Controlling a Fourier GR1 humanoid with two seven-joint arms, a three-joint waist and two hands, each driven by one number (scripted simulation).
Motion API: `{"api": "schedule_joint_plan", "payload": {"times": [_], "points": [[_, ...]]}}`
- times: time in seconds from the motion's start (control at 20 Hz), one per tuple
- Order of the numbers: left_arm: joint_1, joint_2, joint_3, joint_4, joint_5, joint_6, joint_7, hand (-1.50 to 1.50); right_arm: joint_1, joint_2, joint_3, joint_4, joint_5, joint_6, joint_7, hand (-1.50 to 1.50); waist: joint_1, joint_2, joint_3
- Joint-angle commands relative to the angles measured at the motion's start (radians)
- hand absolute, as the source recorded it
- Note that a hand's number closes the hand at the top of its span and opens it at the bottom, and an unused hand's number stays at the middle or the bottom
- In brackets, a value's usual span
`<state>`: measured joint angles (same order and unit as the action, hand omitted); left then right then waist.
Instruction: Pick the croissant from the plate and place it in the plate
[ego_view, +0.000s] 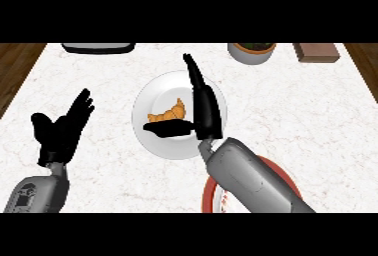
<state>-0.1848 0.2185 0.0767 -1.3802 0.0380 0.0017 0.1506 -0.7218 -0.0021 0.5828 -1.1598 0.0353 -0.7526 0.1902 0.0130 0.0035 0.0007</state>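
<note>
Croissant (168, 114) lies on the white plate (159, 145), long axis toward 1 o'clock, at 9 o'clock of the right hand (203, 107), nearer; fingers straight, thumb beneath, holding nothing.

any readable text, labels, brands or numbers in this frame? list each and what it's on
None: no readable text shows in the head view.
The white plate, the croissant, the red-rimmed plate, the grey pot, the brown block and the dark tray carry no print.
The small marking on the left forearm is too blurred to read.
</note>
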Motion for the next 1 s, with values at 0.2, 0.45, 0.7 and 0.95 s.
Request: {"api": "schedule_joint_plan", "payload": {"times": [0.2,0.45,0.7,0.95], "points": [[-0.040,-0.034,-0.013,0.005,-0.040,0.039,0.041,0.00,0.094,-0.016,-0.151,0.044,-0.067,0.203,-0.269,-1.50,-0.010,-0.002,0.000],[0.004,-0.032,-0.012,-0.079,-0.036,0.022,0.080,0.00,0.160,-0.053,-0.197,0.001,-0.021,0.233,-0.268,-1.50,-0.011,-0.004,-0.001],[0.033,-0.027,0.008,-0.087,-0.018,-0.012,0.059,0.00,0.272,-0.029,-0.181,-0.076,0.071,0.208,-0.253,-1.50,-0.012,-0.005,-0.001],[-0.016,-0.017,0.032,0.016,-0.030,-0.026,0.019,0.00,0.286,-0.128,-0.284,-0.122,0.054,0.340,-0.223,-1.50,-0.016,-0.004,-0.001]]}}
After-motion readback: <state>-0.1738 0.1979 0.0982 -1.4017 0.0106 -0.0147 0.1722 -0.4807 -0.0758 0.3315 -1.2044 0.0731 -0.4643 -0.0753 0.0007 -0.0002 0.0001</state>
